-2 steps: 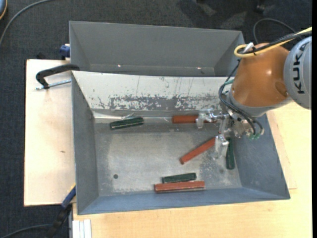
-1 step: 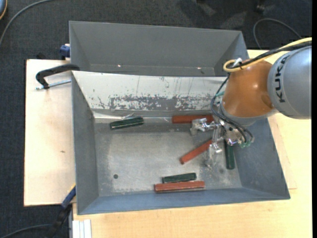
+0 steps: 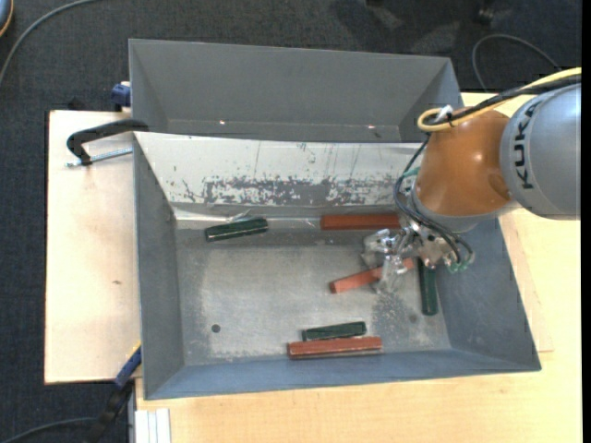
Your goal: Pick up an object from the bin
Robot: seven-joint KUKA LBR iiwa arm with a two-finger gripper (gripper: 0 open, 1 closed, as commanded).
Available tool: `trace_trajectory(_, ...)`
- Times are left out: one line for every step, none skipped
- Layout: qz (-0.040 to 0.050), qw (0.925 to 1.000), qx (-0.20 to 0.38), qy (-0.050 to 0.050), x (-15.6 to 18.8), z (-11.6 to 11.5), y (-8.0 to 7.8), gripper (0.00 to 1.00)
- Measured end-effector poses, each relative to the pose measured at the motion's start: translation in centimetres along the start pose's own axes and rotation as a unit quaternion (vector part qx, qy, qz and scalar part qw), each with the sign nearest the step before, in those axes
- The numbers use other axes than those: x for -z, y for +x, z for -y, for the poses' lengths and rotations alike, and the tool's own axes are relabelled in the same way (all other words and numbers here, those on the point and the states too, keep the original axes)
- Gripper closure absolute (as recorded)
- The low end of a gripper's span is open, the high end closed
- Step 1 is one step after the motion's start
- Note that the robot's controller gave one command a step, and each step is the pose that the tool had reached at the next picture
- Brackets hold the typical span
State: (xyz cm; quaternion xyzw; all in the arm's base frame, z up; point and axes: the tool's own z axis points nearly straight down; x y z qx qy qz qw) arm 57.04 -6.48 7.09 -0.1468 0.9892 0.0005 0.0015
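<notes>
Red-brown bar [image 3: 354,284] in the bin [image 3: 154,275], gripper [image 3: 395,264] at its right end, how open cannot be told

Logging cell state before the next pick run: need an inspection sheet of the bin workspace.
Surface: grey metal bin, floor scuffed, one small dark speck.
Job's things: tilted red-brown bar mid-right, its right end at the hand.
Clutter: back green bar and back red-brown bar along the far wall; right green bar beside the hand; front green bar alongside front red-brown bar.
Grippers: hand low over the tilted bar's right end; hold not confirmed.
Cables: wrist cable on the arm; floor cable outside the bin.
Surroundings: dark carpet.
</notes>
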Motion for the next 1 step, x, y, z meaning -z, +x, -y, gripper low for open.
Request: trace_trajectory(0.0061, 0.9999, 0.015, 0.002, 14.36, -1.78, -1.67, 1.00)
